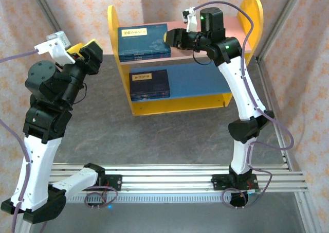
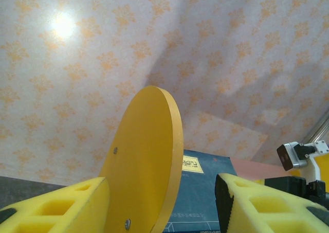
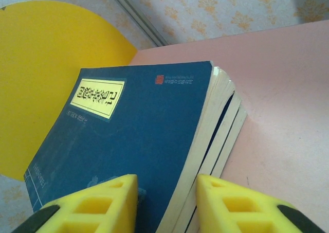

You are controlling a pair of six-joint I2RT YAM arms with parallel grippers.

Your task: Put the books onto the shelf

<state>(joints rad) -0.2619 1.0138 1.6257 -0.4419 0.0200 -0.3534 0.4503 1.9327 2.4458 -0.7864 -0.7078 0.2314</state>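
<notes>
Foremost, the right gripper is shown spread astride the page edge of the top book; contact cannot be judged, and the finger bases are cut off. Two books beneath are hidden save their pale page edges. Navy and yellow-labelled, they are stacked on the shelf's pink board; another stack is set on the blue board. The left gripper is held spread and empty.

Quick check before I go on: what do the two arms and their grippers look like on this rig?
The left arm and right arm have white link shells with black joints. A purple-grey cable trails from each, and each wrist has a white camera mount. The right arm shows green lights. The left gripper and right gripper carry yellow foam pads with square cut-outs.
</notes>
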